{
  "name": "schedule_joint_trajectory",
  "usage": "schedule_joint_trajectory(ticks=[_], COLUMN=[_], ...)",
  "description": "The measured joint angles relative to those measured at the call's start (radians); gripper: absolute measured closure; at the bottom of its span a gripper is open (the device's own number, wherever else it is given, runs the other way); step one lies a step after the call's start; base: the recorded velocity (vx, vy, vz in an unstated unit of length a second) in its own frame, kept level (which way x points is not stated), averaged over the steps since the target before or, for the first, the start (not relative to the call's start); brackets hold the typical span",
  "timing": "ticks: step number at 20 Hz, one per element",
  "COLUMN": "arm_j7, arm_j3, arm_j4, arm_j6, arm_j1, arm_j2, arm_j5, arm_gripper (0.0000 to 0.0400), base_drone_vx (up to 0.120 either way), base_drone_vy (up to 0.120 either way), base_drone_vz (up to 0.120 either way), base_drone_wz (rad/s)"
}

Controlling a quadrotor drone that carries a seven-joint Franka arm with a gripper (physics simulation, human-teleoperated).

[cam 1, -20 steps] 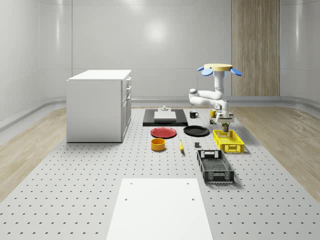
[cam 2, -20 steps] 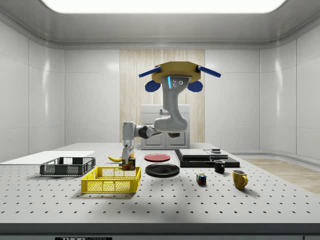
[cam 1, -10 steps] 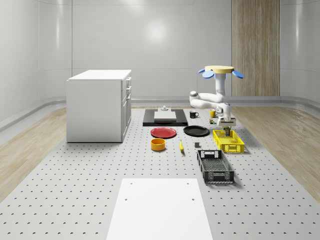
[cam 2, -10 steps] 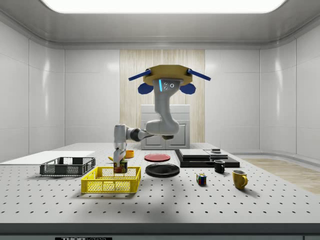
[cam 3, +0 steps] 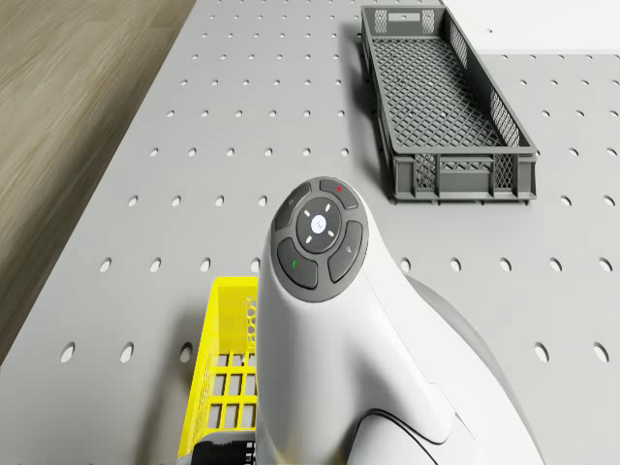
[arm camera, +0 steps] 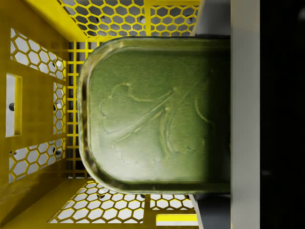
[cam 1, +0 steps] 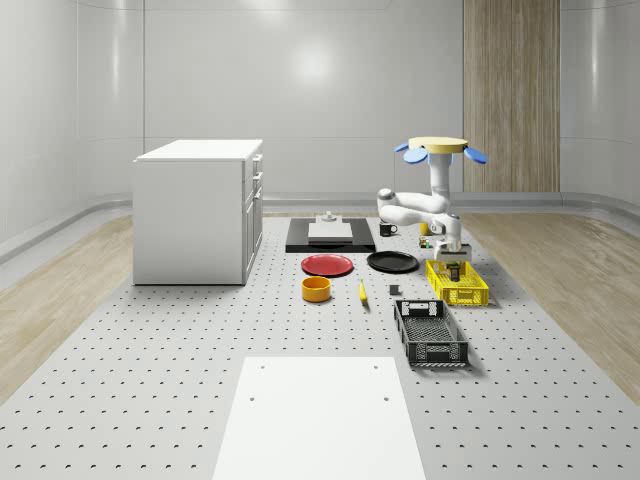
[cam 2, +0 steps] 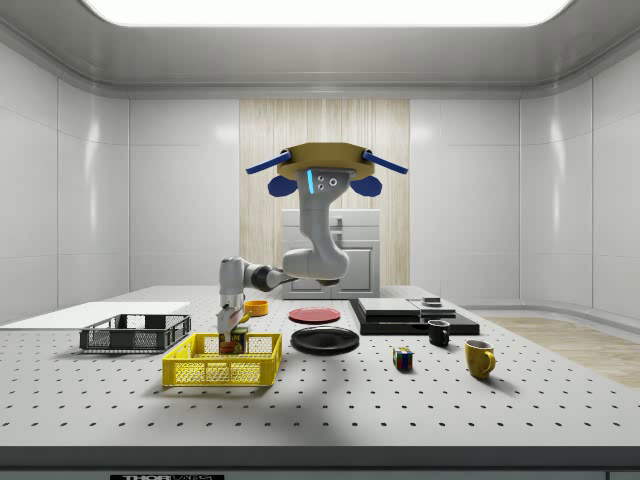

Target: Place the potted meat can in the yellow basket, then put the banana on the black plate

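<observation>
The drone [cam 1: 437,148] hovers over the table's right side, its arm bent down into the yellow basket [cam 1: 459,284]. My gripper [cam 2: 232,338] is low inside the yellow basket [cam 2: 222,368], shut on the potted meat can [cam 2: 233,346]. In the wrist view the can's greenish lid [arm camera: 152,114] sits between the yellow mesh walls [arm camera: 38,95], with a grey finger pad [arm camera: 245,95] against its side. The banana [cam 1: 362,291] lies on the table between the orange bowl and the baskets. The black plate [cam 1: 392,262] is bare, left of the yellow basket in the whole-scene view.
A grey basket [cam 1: 430,332] lies in front of the yellow one in the whole-scene view, beyond it in the drone view [cam 3: 441,97]. A red plate [cam 1: 328,265], an orange bowl [cam 1: 316,289], a black mat with a block [cam 1: 330,233], mugs [cam 2: 479,357] and a white cabinet [cam 1: 200,210] stand around.
The drone and arm have shifted toward the side view's left. The gripper has come down, carrying the can from above the basket's rim to inside it.
</observation>
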Motion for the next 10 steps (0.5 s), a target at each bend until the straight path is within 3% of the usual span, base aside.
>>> schedule_joint_trajectory(ticks=[8, 10], arm_j7=[0.000, 0.000], arm_j3=[-0.087, -0.101], arm_j4=[0.019, 0.023], arm_j6=[0.034, 0.039], arm_j1=[-0.012, -0.014], arm_j2=[-0.006, -0.005], arm_j5=[-0.081, -0.094], arm_gripper=[0.0115, 0.0067], base_drone_vx=[0.000, 0.000], base_drone_vy=[0.000, 0.000], base_drone_vz=[0.000, 0.000], base_drone_wz=[0.000, 0.000])
